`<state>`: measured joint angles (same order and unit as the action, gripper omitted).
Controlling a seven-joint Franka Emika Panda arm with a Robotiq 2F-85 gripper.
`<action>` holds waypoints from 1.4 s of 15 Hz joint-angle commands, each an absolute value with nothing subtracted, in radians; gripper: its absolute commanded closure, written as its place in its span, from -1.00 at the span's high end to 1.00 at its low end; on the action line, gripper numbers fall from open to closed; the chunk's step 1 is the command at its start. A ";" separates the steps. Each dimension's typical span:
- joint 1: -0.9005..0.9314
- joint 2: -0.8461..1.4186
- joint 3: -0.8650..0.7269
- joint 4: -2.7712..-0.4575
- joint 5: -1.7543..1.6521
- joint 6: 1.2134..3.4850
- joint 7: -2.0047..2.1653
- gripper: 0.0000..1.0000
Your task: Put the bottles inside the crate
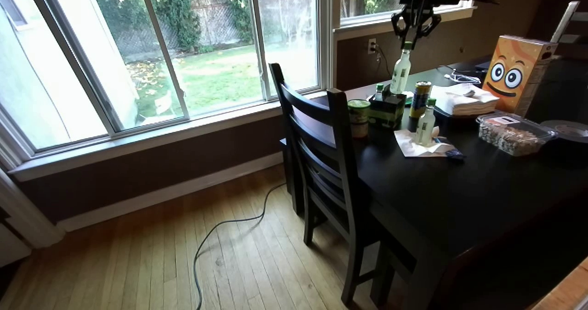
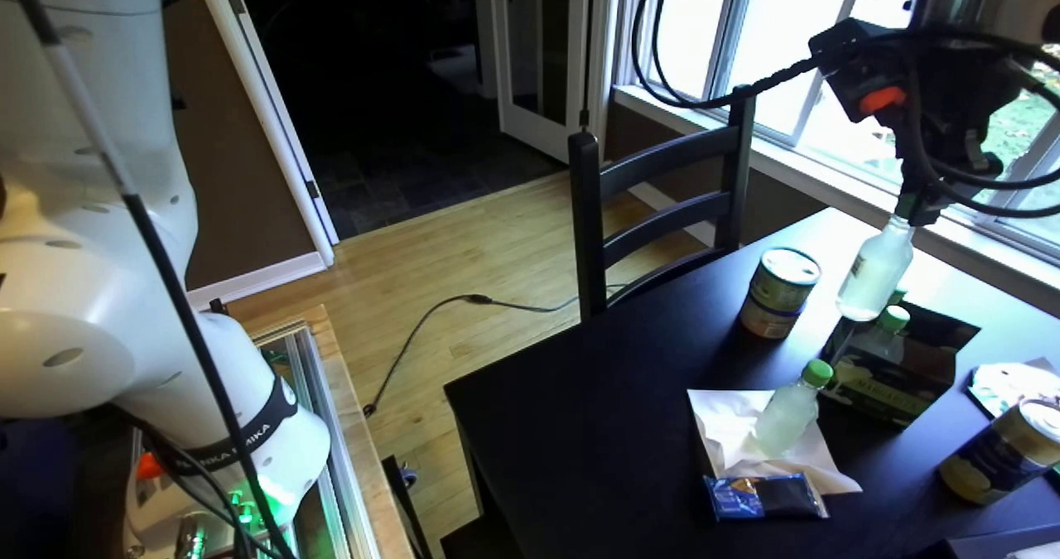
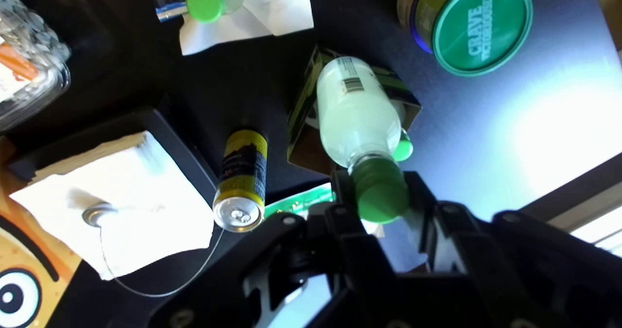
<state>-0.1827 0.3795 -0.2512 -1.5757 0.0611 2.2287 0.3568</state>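
Black fingers (image 3: 420, 194) clasp a tilted bottle (image 3: 357, 109) by its green cap (image 3: 381, 192) above the dark crate (image 2: 876, 393), inside which at least one more green-capped bottle (image 2: 893, 321) shows; nearby, another bottle (image 2: 784, 418) stands upright on white paper (image 2: 720, 418), a blue wrapper (image 2: 766, 497) at its edge, on the black worktop (image 2: 580, 426).

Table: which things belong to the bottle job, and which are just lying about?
Job:
gripper
held bottle
dark cardboard crate
crated bottle, maybe more behind it
standing bottle

Lying about:
white paper under the standing bottle
blue snack packet
yellow-and-dark drink can
green-lidded canister
orange box with a face
clear plastic clamshell
white napkin stack
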 commanded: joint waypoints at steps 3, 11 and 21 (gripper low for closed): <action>-0.195 0.474 -0.246 -1.393 0.052 2.249 0.392 -0.85; -0.212 0.647 -0.239 -1.220 0.045 2.361 0.369 -0.85; -0.275 0.823 -0.181 -1.046 0.104 2.327 0.332 -0.85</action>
<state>-0.2388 0.7603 -0.2163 -1.1537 0.0648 2.3644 0.3632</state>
